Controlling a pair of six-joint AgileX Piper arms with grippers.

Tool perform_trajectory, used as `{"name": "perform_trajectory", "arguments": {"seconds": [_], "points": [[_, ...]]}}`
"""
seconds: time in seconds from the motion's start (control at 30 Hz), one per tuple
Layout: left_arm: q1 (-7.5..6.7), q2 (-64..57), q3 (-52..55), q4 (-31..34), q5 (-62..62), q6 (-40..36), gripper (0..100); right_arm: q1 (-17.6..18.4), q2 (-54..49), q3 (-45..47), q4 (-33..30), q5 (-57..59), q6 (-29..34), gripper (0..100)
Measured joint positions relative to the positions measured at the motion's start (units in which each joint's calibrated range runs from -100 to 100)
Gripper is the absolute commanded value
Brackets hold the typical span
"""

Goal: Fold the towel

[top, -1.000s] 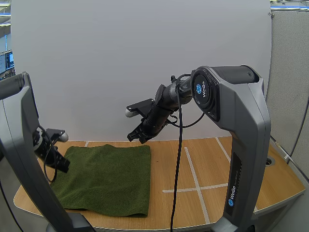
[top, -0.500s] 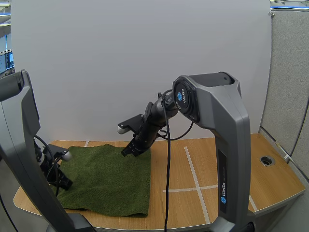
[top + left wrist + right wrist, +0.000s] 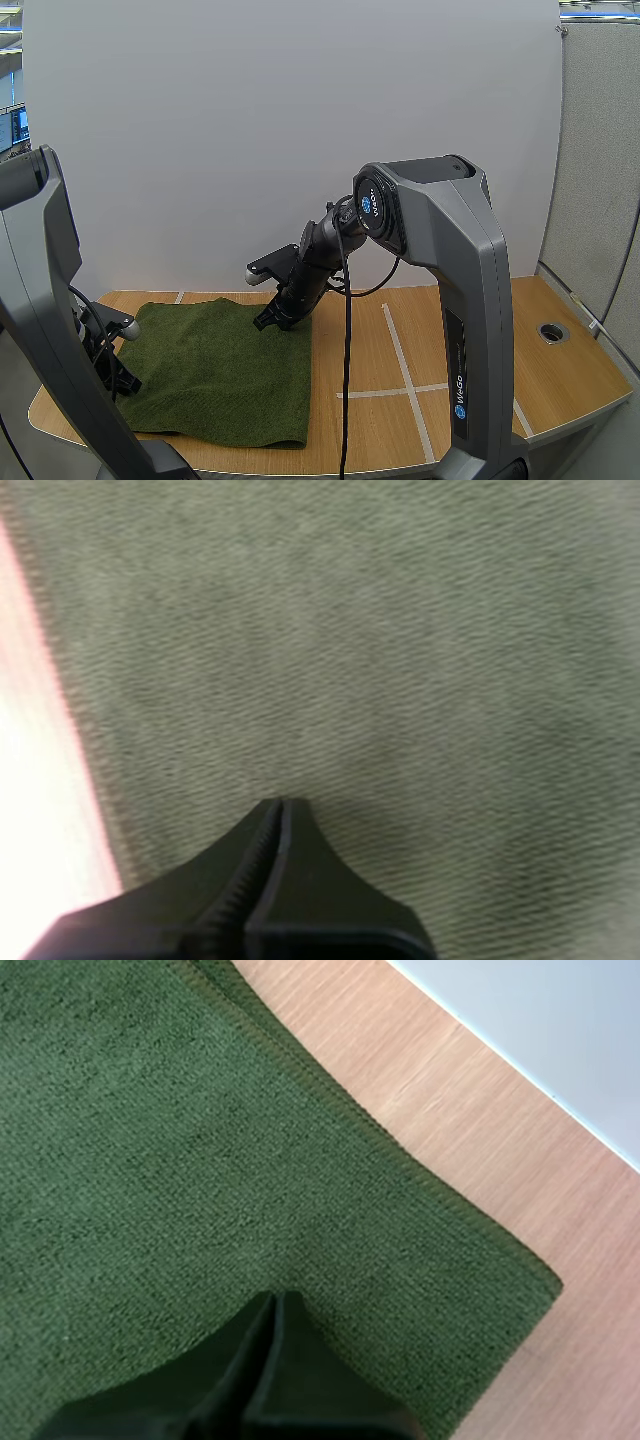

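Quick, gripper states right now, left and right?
Left gripper: closed, holding nothing, tip over the towel.
Right gripper: closed, holding nothing, over the towel near its corner.

Bright, even, diffuse light from above fills the high view. The white back panel (image 3: 250,120) is evenly lit without hot spots, and the light wooden table (image 3: 440,340) shows no glare. The grey right arm (image 3: 450,260) has a soft sheen on its upper faces and darker undersides. The dark green terry towel (image 3: 220,370) darkens slightly under the right gripper (image 3: 272,318) at its far right corner. Uprights bow slightly at the left edge.

In the left wrist view the towel looks pale and washed out, the table beside its edge burnt out to white-pink; a soft shadow surrounds the left gripper (image 3: 278,805), its fingers pressed together. In the right wrist view colours are rich and the light is even, with faint shading around the closed tip.
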Motion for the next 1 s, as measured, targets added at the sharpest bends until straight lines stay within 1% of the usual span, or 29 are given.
{"name": "perform_trajectory", "arguments": {"seconds": [0.2, 0.33, 0.53, 0.77, 0.83, 1.0], "points": [[0.0, 0.0, 0.0, 0.0, -4.2, 0.4, 0, 0.0, 0.0, 0.0, -1.0, -0.2, 0.1, 0], [0.0, 0.0, 0.0, 0.3, -11.3, 0.5, 0, 0.0, 0.0, 0.0, -1.8, -0.4, 0.1, 0], [0.0, 0.0, 0.0, 0.3, -13.6, 0.5, 0, 0.0, 0.0, -0.1, -2.0, -0.4, 0.1, 0], [0.0, 0.0, 0.0, 0.3, -14.2, 0.5, 0, 0.0, 0.0, -0.1, -2.1, -0.4, 0.1, 0], [0.0, 0.3, 0.0, -0.1, -9.4, 1.1, 0, 0.0, 0.0, -0.1, -2.1, -0.4, 0.1, 0], [0.25, 2.1, -0.3, -1.5, -7.3, 1.5, 0, 0.0, 0.0, -0.1, -2.1, -0.4, 0.1, 0]]}}
